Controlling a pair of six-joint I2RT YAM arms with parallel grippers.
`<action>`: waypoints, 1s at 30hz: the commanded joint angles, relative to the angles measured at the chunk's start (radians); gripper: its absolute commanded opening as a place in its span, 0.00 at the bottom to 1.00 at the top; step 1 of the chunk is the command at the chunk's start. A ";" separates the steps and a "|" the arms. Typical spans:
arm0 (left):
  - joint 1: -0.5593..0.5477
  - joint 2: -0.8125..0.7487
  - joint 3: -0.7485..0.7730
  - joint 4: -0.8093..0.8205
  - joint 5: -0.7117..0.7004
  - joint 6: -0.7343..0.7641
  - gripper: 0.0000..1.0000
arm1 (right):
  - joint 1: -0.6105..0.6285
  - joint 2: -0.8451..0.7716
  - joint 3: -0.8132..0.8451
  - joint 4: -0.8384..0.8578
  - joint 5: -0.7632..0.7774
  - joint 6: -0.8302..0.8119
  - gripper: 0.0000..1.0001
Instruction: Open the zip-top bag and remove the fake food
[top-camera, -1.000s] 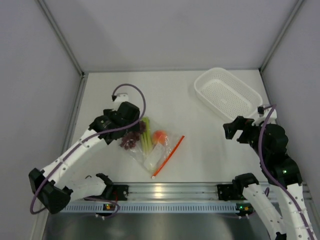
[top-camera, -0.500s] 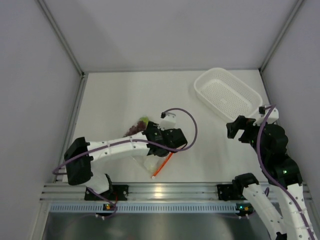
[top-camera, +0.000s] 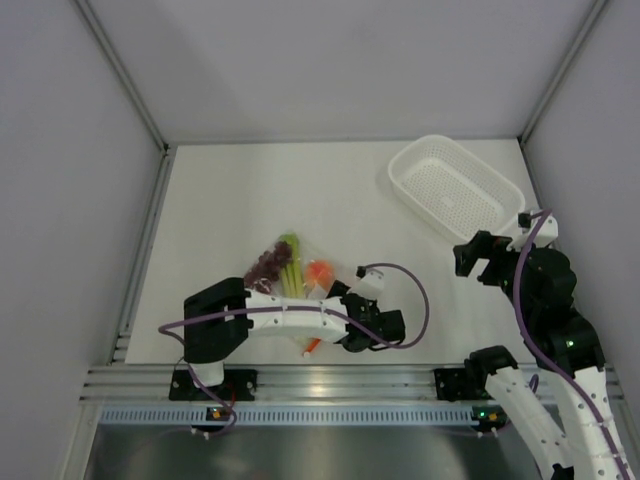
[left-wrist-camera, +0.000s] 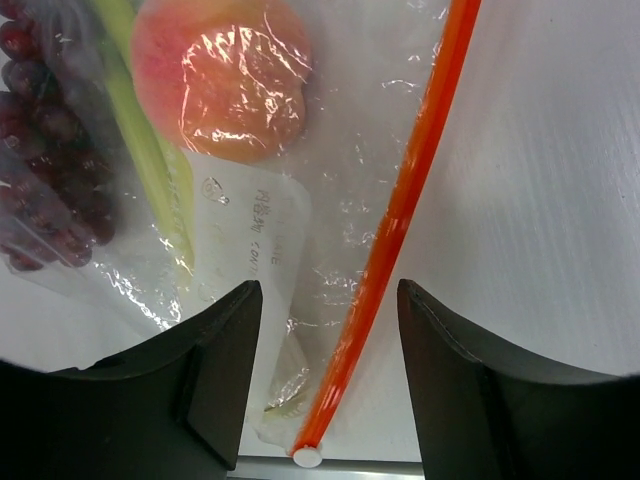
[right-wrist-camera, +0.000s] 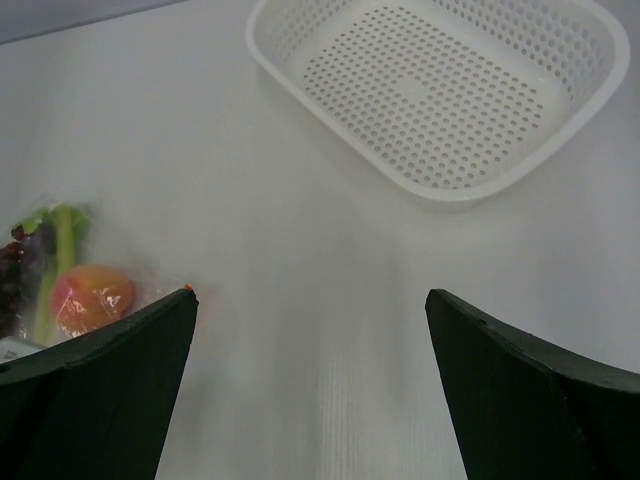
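Observation:
The zip-top bag (top-camera: 335, 280) lies flat on the table, clear and crinkly (left-wrist-camera: 350, 120). Its orange-red zipper strip (left-wrist-camera: 400, 210) runs along its right edge. Inside it is the fake food: a dark grape bunch (top-camera: 265, 268), a green stalk (top-camera: 290, 265) and an orange-pink fruit (top-camera: 320, 272). My left gripper (top-camera: 372, 328) is low at the bag's near right corner. In the left wrist view its jaws (left-wrist-camera: 328, 290) are open, one on each side of the zipper's near end, touching nothing. My right gripper (top-camera: 478, 258) hovers wide open and empty, to the right of the bag (right-wrist-camera: 310, 300).
A white perforated basket (top-camera: 455, 185) stands at the back right, just ahead of the right gripper (right-wrist-camera: 440, 90). The left arm lies across the table's near strip, over the bag's near end. A metal rail (top-camera: 330, 380) runs along the front edge.
The left arm swung from the bag's left side across its front to the near right corner, and its jaws narrowed. The right arm has not moved.

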 joint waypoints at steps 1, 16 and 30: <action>-0.018 0.030 0.034 -0.030 -0.024 -0.047 0.61 | 0.008 0.001 0.042 0.008 0.009 -0.002 1.00; -0.022 0.140 -0.043 -0.028 -0.060 -0.113 0.46 | 0.008 0.005 0.028 0.027 -0.022 0.008 1.00; 0.041 0.024 -0.009 -0.025 -0.091 -0.101 0.00 | 0.010 -0.005 0.008 0.051 -0.085 0.020 1.00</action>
